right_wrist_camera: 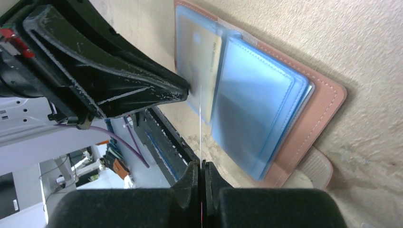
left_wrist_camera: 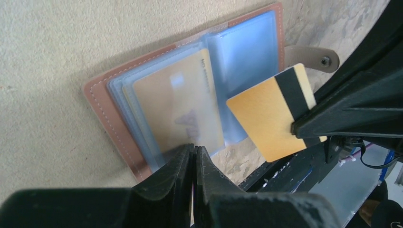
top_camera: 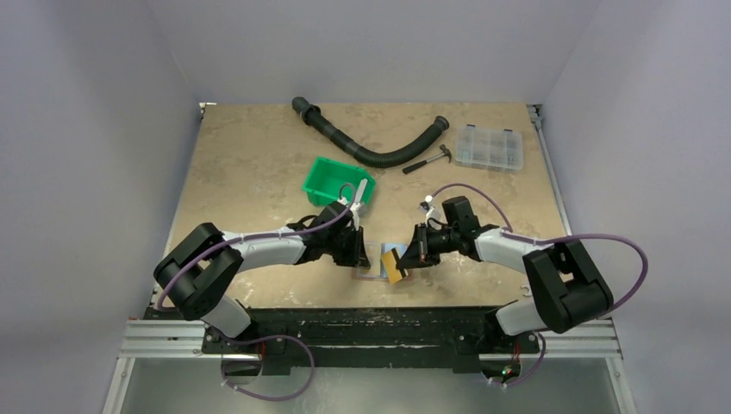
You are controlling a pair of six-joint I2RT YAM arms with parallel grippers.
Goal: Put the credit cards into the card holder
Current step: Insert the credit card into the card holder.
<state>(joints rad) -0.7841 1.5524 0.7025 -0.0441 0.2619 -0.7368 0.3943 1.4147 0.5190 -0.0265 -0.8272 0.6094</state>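
The reddish-brown card holder (left_wrist_camera: 102,102) lies open and flat on the table, its clear bluish sleeves fanned out; it also shows in the top view (top_camera: 371,267) and the right wrist view (right_wrist_camera: 318,104). One yellow-gold card (left_wrist_camera: 178,107) sits inside a sleeve. My left gripper (left_wrist_camera: 194,148) is shut, its tips at the sleeves' near edge. My right gripper (right_wrist_camera: 201,164) is shut on a second yellow-gold card (left_wrist_camera: 268,111) with a black stripe, held at a slant just above the sleeves. I cannot tell a light blue card apart from the bluish sleeves.
The holder's clasp strap (left_wrist_camera: 313,56) sticks out on the right side. A green bin (top_camera: 338,181) stands behind my left arm. A black hose (top_camera: 371,147), a hammer (top_camera: 427,161) and a clear compartment box (top_camera: 490,147) lie at the back. The table's near edge is close.
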